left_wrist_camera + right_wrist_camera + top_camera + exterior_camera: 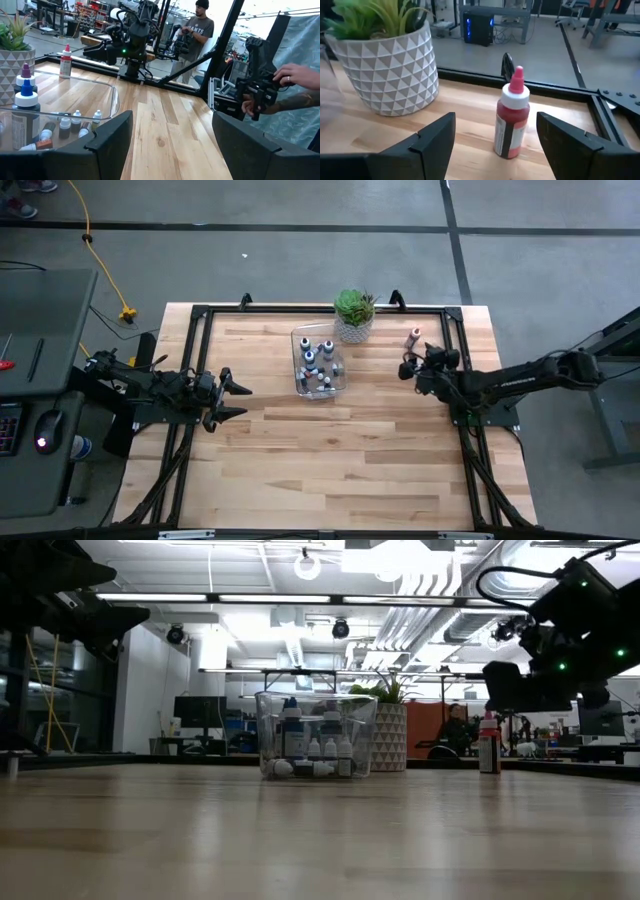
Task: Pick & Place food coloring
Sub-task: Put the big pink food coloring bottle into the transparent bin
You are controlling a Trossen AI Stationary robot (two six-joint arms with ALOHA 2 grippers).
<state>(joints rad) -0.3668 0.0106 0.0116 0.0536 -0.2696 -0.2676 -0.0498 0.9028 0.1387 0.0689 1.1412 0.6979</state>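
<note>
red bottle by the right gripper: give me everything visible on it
The red food coloring bottle is a small dropper bottle, plastic by its look: red body, white collar, pink-red pointed tip, a label down one side. It stands upright and alone on the wooden table near the far edge, right of the potted plant. The open right gripper faces it without touching.

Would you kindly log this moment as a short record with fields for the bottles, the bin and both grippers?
red bottle: food coloring bottle upright on the table, beside the potted plant, outside the bin
bin: clear bin holding several small bottles
right gripper: right gripper open, facing the red bottle, not gripping it
left gripper: left gripper open, empty, left of the bin
</note>
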